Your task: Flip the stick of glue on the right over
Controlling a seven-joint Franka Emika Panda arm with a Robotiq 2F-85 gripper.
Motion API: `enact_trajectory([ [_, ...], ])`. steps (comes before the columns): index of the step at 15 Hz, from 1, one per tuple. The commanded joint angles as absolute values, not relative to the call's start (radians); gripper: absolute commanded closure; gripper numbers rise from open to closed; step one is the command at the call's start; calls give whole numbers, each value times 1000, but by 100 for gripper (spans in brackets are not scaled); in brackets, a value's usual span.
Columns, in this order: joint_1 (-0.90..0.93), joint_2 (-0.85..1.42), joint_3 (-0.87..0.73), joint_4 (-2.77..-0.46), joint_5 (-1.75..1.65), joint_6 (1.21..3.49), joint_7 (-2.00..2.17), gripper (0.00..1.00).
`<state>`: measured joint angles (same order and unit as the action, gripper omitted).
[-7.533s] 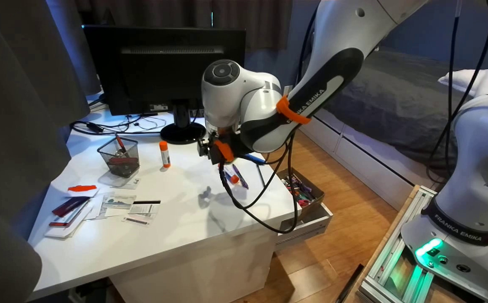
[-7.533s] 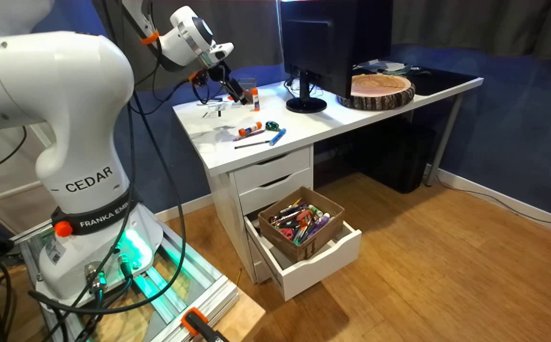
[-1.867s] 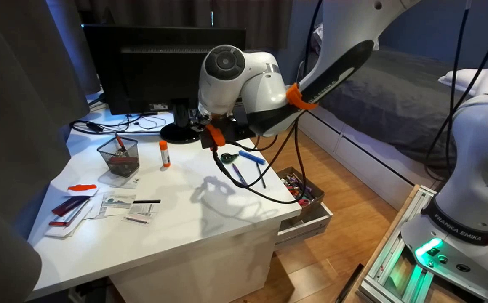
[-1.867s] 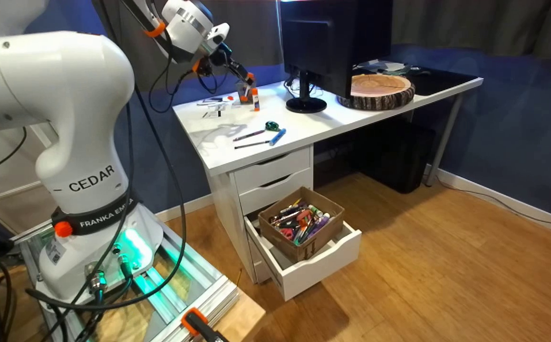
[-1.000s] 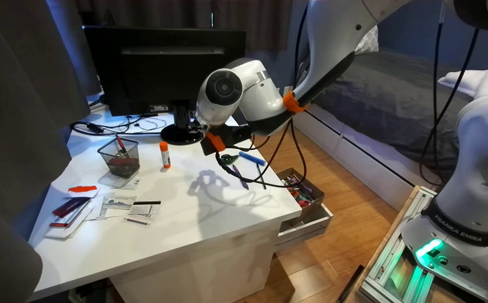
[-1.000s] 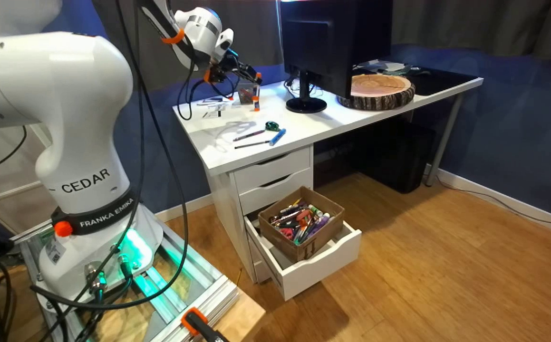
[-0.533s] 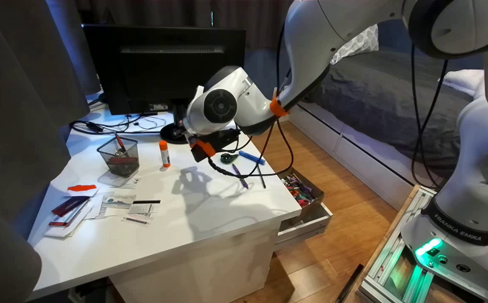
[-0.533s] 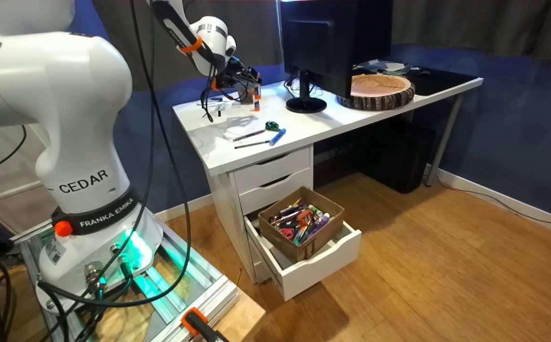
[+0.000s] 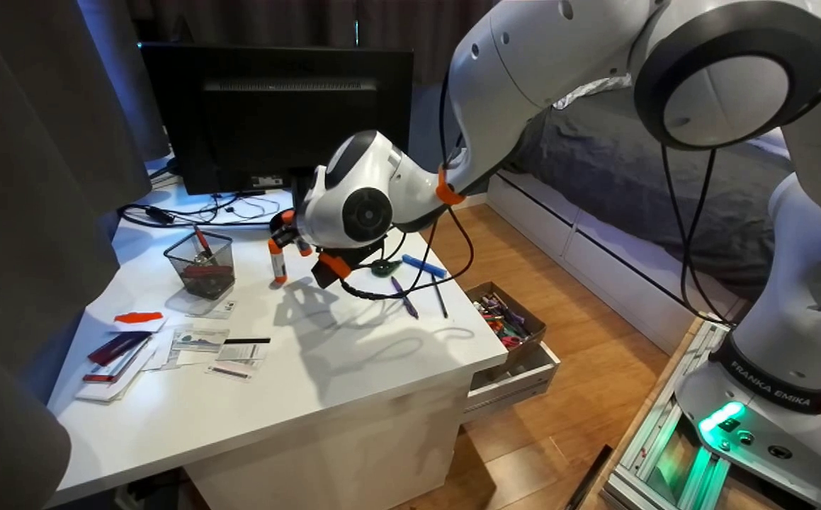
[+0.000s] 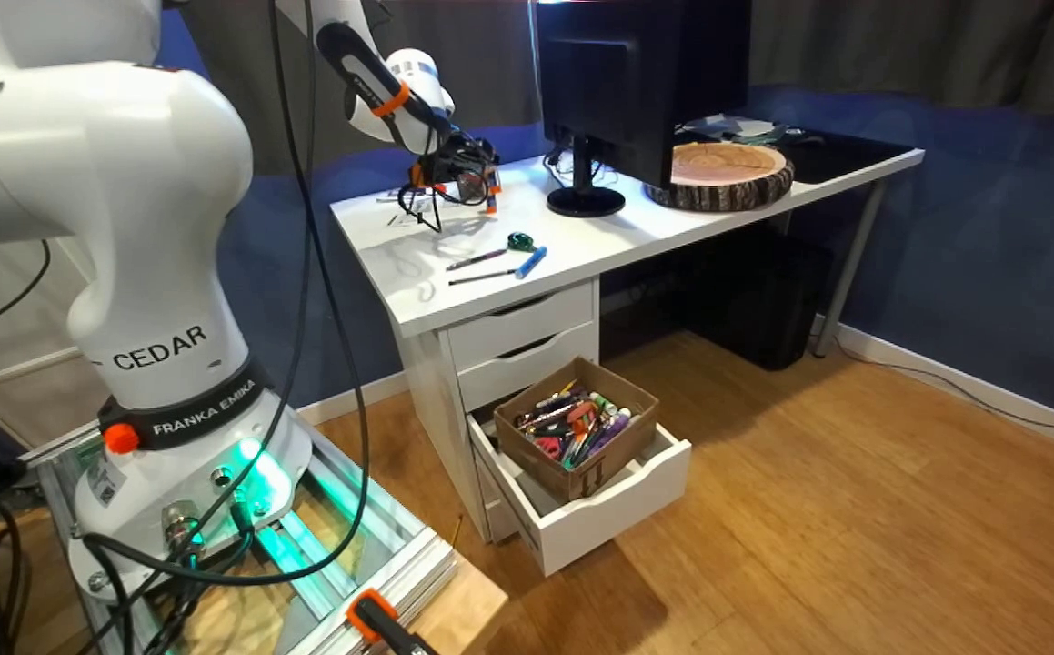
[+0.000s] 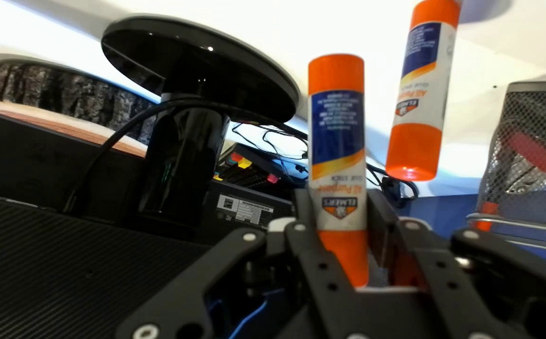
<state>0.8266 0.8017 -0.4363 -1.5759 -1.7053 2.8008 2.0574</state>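
Glue stick (image 11: 338, 132) lower (twin (image 11: 422, 89) near), desk edge (image 9: 275, 426) well apart.

1. In an exterior view, a monitor (image 9: 268, 120) is standing at the far side of a desk (image 9: 382, 354), with cables (image 9: 160, 215) lying near it.
2. Nearer the viewer, a pen cup (image 9: 206, 275) is standing at left; a glue stick (image 9: 279, 269) is standing upright to the right of it.
3. A gripper (image 11: 338, 207) is holding a second glue stick (image 11: 337, 122) above the desk, right of the upright one in an exterior view.
4. Cards (image 9: 201, 338) are lying before the cup; a pen (image 9: 404, 297) is lying toward the right edge.
5. Lower down, a box (image 10: 613, 459) of stationery (image 10: 572, 428) is sitting in an open drawer (image 10: 617, 518).
6. In an exterior view, a log slice (image 10: 722, 173) is lying on the desk, right of the monitor.
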Motion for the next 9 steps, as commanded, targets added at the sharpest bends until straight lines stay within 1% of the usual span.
enact_trajectory([
  [1,814,854,-446,-1507,-1840,2836,2207,92],
  [9,782,884,-409,-1484,-2139,2820,2535,92],
])
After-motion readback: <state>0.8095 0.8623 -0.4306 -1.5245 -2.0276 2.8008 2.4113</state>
